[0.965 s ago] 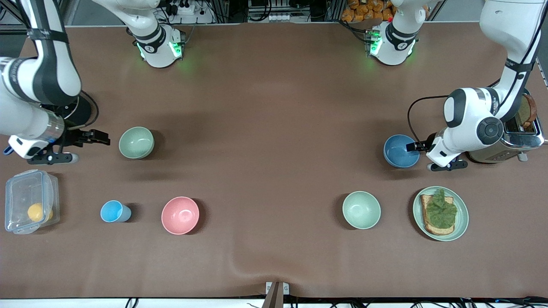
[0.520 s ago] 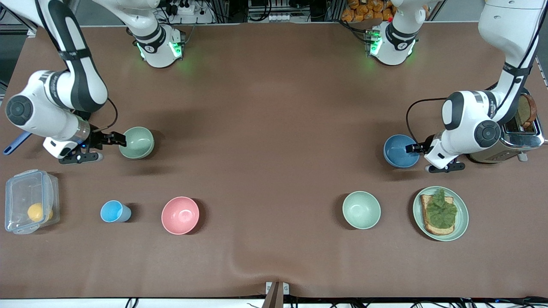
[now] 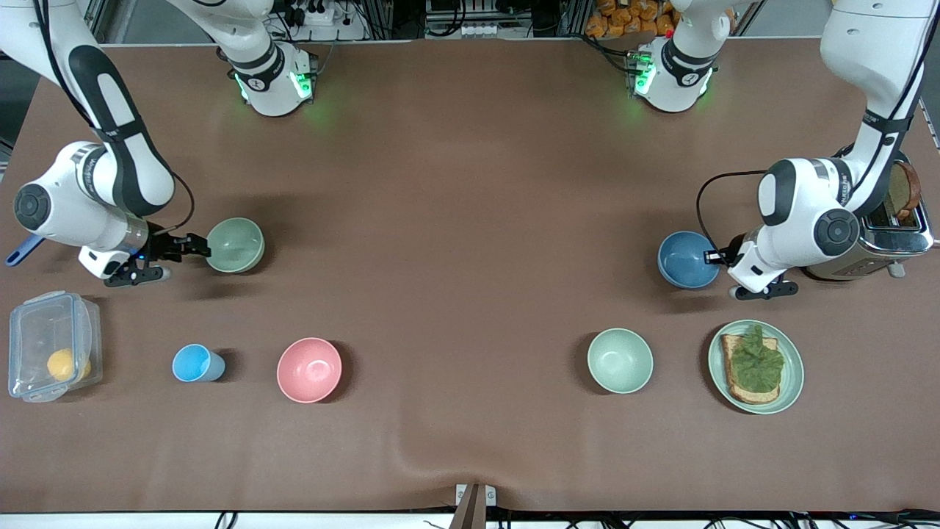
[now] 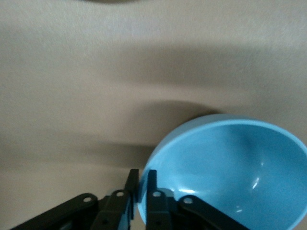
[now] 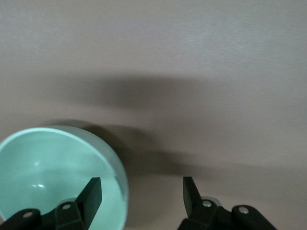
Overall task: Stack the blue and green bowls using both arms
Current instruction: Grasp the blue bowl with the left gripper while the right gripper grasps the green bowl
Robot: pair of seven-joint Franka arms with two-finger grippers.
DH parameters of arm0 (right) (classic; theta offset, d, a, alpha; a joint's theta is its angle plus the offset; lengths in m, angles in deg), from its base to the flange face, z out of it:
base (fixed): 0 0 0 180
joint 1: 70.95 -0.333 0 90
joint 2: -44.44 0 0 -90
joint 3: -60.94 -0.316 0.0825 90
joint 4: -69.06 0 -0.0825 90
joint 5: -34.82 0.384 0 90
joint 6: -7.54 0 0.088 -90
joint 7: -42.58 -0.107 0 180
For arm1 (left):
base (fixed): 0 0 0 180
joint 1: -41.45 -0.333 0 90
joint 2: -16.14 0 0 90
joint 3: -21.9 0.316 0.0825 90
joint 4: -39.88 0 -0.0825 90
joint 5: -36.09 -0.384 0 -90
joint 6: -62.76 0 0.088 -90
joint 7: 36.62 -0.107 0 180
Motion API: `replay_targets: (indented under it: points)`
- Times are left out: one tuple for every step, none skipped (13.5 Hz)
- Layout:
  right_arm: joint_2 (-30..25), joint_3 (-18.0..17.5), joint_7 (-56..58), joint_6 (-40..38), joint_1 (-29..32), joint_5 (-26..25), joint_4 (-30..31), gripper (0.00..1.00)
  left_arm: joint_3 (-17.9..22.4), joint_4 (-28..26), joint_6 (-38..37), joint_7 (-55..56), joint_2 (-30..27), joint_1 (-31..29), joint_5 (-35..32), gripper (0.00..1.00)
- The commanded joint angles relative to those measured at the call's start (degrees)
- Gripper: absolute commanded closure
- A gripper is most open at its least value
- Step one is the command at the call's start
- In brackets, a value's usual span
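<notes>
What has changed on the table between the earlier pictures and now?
The right end effector came down to the green bowl and now straddles its rim, fingers apart. The left end effector closed on the rim of the blue bowl. Both bowls kept their places on the table, as did the other dishes.

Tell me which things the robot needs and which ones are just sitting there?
Needed: blue bowl, pinched at its rim by the left gripper; green bowl, its rim between the right gripper's open fingers.

Just sitting: pale bowl, pink bowl, cup, toast plate, toaster, box.
</notes>
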Motion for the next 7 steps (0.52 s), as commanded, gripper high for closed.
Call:
replay_targets:
  points:
    - [-0.76,-0.62,0.82,0.63,-0.36,1.99,1.11,0.26,-0.34,2.88,-2.24,0.27,-1.37,-0.15,-0.79,1.00]
    - [-0.76,-0.62,0.82,0.89,-0.44,2.17,1.81,0.28,-0.34,4.80,-4.52,0.18,-1.72,-0.15,-0.79,1.00]
    - [-0.76,-0.62,0.82,1.76,-0.53,2.60,2.34,0.34,-0.34,7.52,-7.41,0.10,-1.72,-0.15,-0.79,1.00]
    - [-0.76,-0.62,0.82,2.12,-0.45,2.69,2.60,0.43,-0.34,9.72,-9.97,0.10,-1.72,-0.06,-0.79,1.00]
    - [-0.76,-0.62,0.82,2.12,-0.53,2.61,2.69,0.53,-0.42,11.40,-11.73,-0.25,-1.72,-0.06,-0.79,1.00]
    - [-0.76,-0.71,0.82,2.30,-0.53,2.78,3.13,0.65,-0.51,13.50,-12.88,-0.26,-1.72,-0.06,-0.71,1.00]
    - [-0.76,-0.71,0.82,2.91,-0.71,3.57,3.48,0.74,-0.51,14.92,-14.11,-0.08,-1.64,0.20,-0.62,1.00]
